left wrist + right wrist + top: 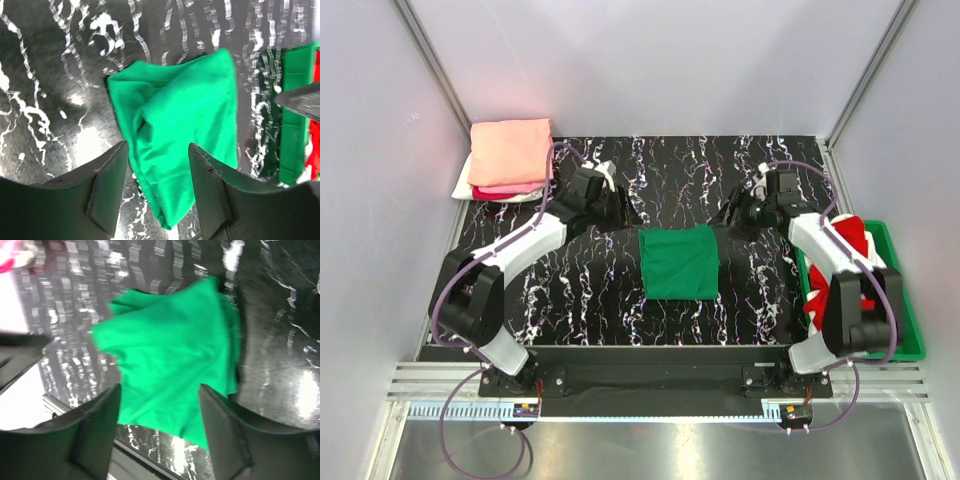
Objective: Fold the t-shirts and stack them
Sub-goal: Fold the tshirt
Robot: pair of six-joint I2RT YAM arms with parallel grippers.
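Observation:
A folded bright green t-shirt lies flat in the middle of the black marbled table. It also shows in the left wrist view and in the right wrist view. My left gripper is open and empty, just off the shirt's far left corner. My right gripper is open and empty, just off its far right corner. A stack of folded shirts, salmon-peach on top with hot pink and white under it, lies at the far left. A red and white shirt lies crumpled in the green bin.
The rigid green plastic bin stands at the table's right edge. Grey walls with metal posts enclose the table at the back and sides. The arm bases stand at the near edge.

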